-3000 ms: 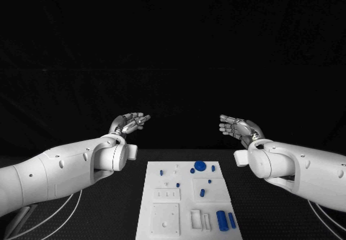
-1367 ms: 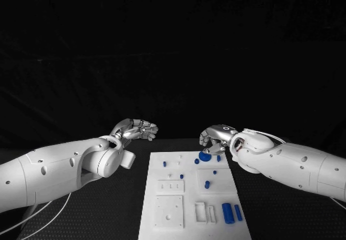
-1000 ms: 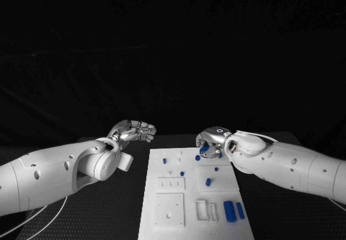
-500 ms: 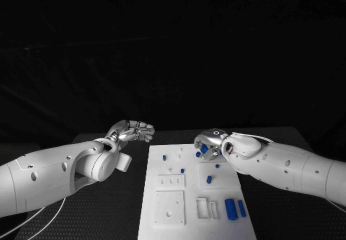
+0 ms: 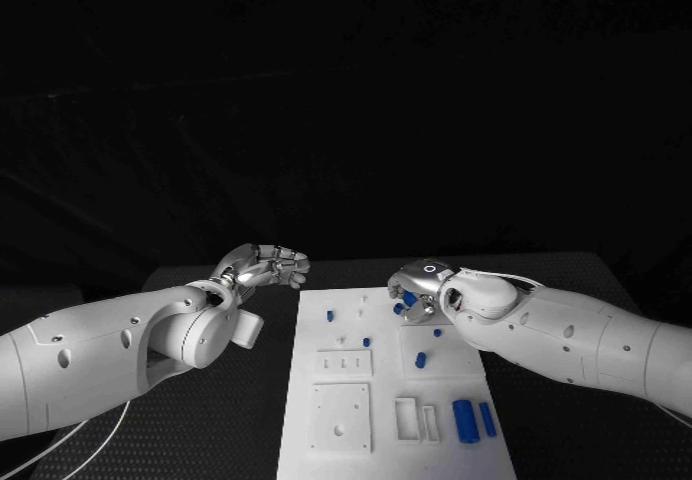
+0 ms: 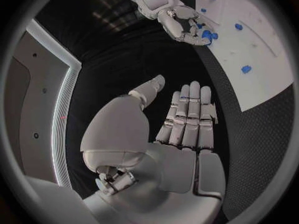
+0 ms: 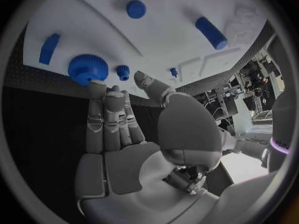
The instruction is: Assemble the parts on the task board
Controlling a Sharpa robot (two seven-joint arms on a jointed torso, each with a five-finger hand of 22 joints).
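Nearest, two blue cylinders (image 5: 472,420) are seen lying loose on the task board (image 5: 339,385), unassembled. Farther up, the large blue knob (image 7: 86,68) is touched by the right hand (image 5: 421,293), fingers apart, nothing gripped. The left hand (image 5: 265,266) is held aside, empty, fingers extended.

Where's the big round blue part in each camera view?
Head view: big round blue part at the task board's far end, partly hidden by the right hand.
Left wrist view: against that hand's fingers, at the board's edge.
Right wrist view: at the fingertips, on the board.
Shared landmark: the right hand.
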